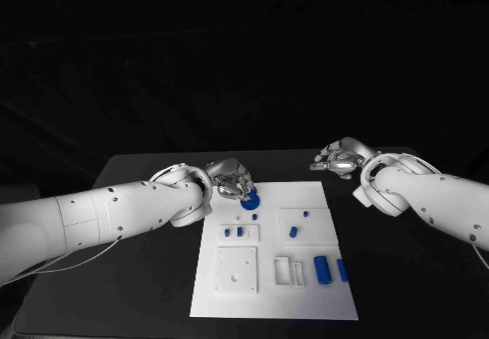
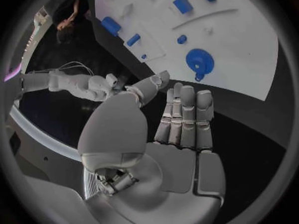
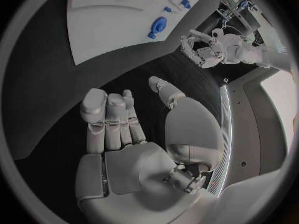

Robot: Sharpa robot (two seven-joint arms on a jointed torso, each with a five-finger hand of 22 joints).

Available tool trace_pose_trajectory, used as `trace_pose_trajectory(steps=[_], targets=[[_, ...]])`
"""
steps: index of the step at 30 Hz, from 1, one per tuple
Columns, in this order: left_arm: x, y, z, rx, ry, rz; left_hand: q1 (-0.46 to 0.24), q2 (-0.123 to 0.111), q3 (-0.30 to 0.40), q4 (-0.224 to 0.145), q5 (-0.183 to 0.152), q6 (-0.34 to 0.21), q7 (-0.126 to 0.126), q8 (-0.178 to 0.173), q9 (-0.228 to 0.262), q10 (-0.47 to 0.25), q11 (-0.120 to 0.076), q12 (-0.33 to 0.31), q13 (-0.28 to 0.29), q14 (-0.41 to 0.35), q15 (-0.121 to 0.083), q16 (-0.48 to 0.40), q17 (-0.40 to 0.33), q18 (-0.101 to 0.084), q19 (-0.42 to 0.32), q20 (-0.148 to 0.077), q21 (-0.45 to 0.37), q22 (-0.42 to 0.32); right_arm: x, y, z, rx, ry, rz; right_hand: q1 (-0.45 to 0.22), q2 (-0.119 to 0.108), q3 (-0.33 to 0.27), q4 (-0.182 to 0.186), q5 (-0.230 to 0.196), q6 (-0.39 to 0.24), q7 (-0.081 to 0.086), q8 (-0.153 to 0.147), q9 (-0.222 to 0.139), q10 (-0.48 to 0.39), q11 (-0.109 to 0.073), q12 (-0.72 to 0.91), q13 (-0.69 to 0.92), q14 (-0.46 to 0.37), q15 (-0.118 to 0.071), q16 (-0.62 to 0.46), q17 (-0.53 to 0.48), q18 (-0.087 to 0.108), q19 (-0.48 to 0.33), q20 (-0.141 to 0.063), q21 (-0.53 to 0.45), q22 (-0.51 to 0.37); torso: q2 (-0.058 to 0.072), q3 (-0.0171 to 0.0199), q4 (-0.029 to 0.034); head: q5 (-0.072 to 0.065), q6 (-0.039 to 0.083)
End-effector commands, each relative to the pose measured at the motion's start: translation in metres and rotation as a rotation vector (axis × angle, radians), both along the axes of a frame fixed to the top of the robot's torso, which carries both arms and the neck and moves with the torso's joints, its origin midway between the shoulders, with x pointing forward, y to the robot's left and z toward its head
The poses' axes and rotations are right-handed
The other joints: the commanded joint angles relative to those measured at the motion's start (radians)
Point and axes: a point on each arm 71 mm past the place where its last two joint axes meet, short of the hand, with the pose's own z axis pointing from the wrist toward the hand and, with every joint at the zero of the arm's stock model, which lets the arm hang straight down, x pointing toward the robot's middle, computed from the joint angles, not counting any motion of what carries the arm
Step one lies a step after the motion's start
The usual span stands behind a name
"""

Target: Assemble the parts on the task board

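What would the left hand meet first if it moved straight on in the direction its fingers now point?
Probably the round blue part on the task board. In the left wrist view the open fingers of the left hand point toward it. How high the hand is above the board is unclear.

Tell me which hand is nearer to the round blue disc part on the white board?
Left. The left hand hovers right beside the round blue disc part; the right hand is off the white board, over the black table.
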Motion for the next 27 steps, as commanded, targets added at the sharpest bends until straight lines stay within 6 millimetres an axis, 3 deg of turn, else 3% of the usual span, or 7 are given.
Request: trace_pose_trajectory(steps=[1,9,15,27], targets=[[0.002,-0.01,0.001,0.093,-0.118,-0.094,-0.004,-0.007,-0.013,0.013,-0.04,0.017,0.003,0.001,-0.016,0.033,-0.01,-0.015,-0.004,0.017,-0.007,0.021,0.008,0.07,0.019,-0.018,0.015,0.008,0.0,0.002,0.0,0.002,0.003,0.016,-0.001,0.011,-0.004,-0.001,0.007,-0.001,0.005,-0.003,-0.001,-0.006,0.0,0.0,-0.002,0.003,-0.001,-0.003,0.0,0.141,0.002,-0.005,-0.006,-0.001,0.001,-0.0016,0.0001,-0.001,0.0],[0.003,-0.029,-0.016,0.24,-0.094,-0.173,-0.015,-0.03,-0.02,0.037,-0.068,0.032,0.01,-0.002,-0.044,0.017,0.002,-0.075,-0.025,0.005,0.004,0.024,0.005,0.073,0.011,-0.011,0.012,0.011,0.0,0.005,-0.001,0.006,0.001,0.023,-0.001,0.011,-0.004,-0.001,0.007,-0.002,0.005,-0.004,-0.001,-0.006,0.001,0.0,-0.002,0.003,-0.001,-0.004,0.0,0.141,0.001,-0.005,-0.007,-0.001,0.003,-0.0012,-0.0015,-0.001,-0.002],[0.002,-0.033,-0.024,0.268,-0.088,-0.193,-0.025,-0.049,-0.03,0.055,-0.072,0.034,0.012,-0.004,-0.057,0.017,0.007,-0.1,-0.032,0.001,0.008,0.027,0.003,0.076,0.008,-0.005,0.011,0.013,0.0,0.006,-0.001,0.008,0.0,0.028,-0.001,0.012,-0.003,-0.001,0.01,-0.003,0.006,-0.005,-0.001,-0.007,0.001,-0.001,-0.004,0.001,0.0,-0.007,-0.002,0.141,-0.001,-0.004,-0.01,-0.003,0.005,-0.0031,-0.0036,-0.003,-0.001],[-0.003,-0.038,-0.043,0.276,-0.069,-0.211,-0.014,-0.048,-0.034,0.067,-0.069,0.053,0.013,0.003,-0.069,0.038,0.003,-0.119,-0.034,0.016,0.005,0.047,0.003,0.084,0.02,-0.008,0.027,0.023,0.0,0.008,0.0,0.014,-0.007,0.033,-0.004,0.014,-0.001,-0.003,0.014,-0.006,0.008,-0.006,-0.002,-0.013,0.003,-0.01,-0.019,-0.006,0.002,-0.032,-0.013,0.141,-0.013,0.005,-0.027,-0.014,0.004,-0.0027,-0.0022,-0.005,-0.005]])
